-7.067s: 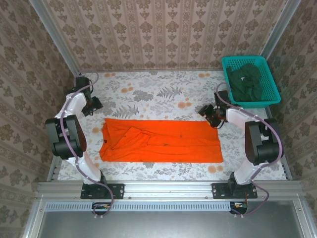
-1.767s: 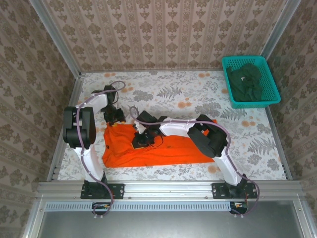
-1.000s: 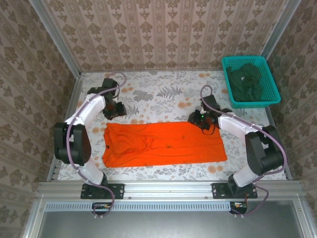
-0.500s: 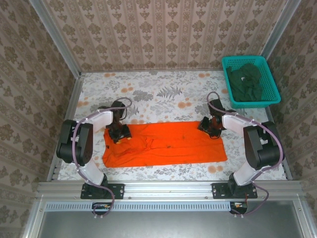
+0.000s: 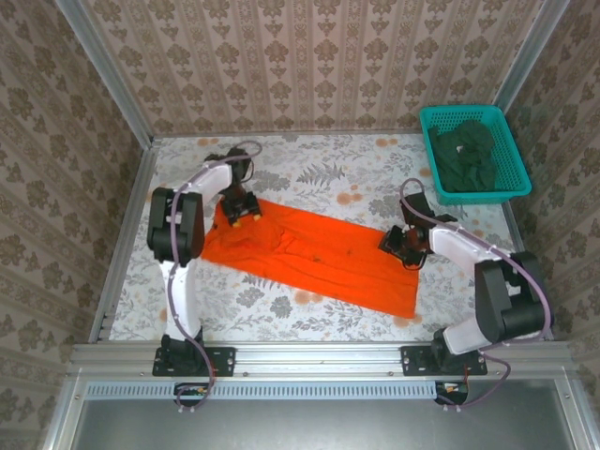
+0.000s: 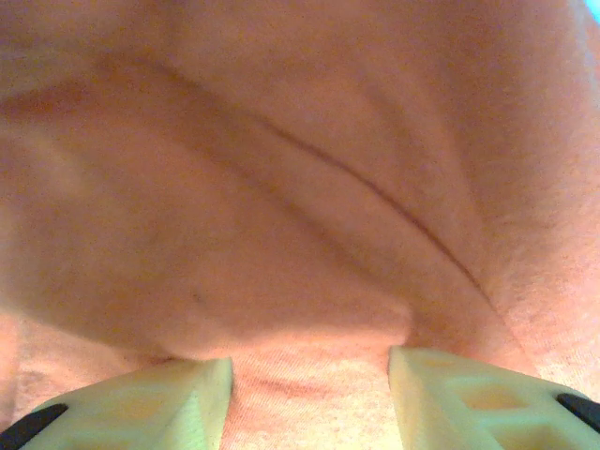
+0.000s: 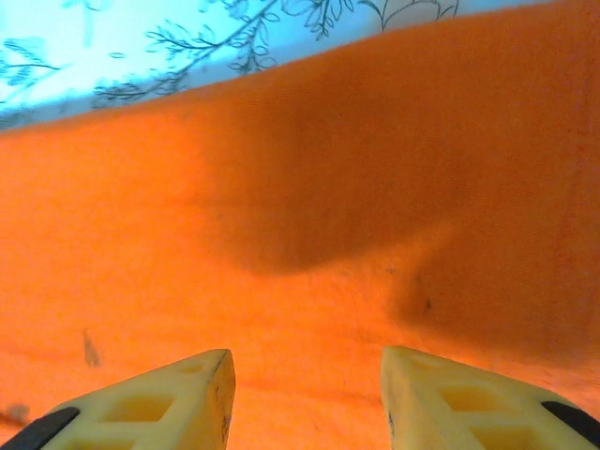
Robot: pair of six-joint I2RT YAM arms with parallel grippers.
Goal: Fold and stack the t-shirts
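The bright orange t-shirt lies flat and slanted on the table, from back left to front right. My left gripper is down on its back-left end. In the left wrist view that gripper is open, and the orange t-shirt bulges up between and ahead of the fingers. My right gripper sits on the shirt's right end. It is open, with smooth orange t-shirt fabric between its fingers. Dark green t-shirts lie heaped in the basket.
The teal mesh basket stands at the back right corner. The flowered tablecloth shows behind the shirt and along the front edge. Patterned walls close in the left, back and right sides.
The shirt's left end has shifted back and right along with my left gripper, so the shirt now lies slanted instead of straight. My right gripper has stayed on the right end.
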